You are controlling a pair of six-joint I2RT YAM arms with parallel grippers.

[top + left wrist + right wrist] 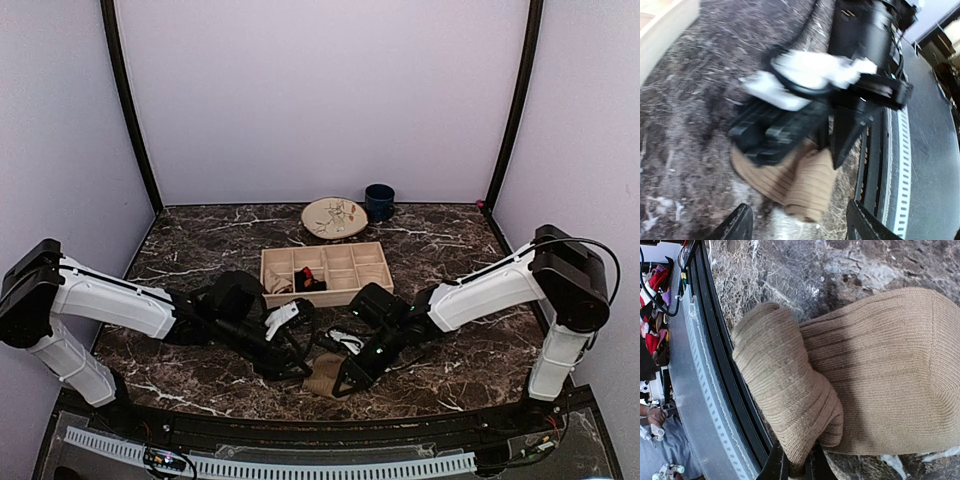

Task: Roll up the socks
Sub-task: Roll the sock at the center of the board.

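A plain tan ribbed sock [322, 381] lies on the dark marble table near its front edge, one end folded over into a thick roll [785, 400], the rest flat [890, 375]. My right gripper [796, 471] is shut on the rolled end, pinching the fabric. My left gripper [800, 227] is open just left of the sock [802, 187], its fingers [737, 225] apart with nothing between them. A beige sock [277, 284] and a black and red sock [308, 282] sit in compartments of the wooden box [345, 254].
The wooden divided box stands mid-table behind both grippers. A patterned plate [334, 217] and a dark blue cup [379, 201] stand at the back. The table's black front rail [722, 380] and a white perforated strip [903, 165] run right beside the sock.
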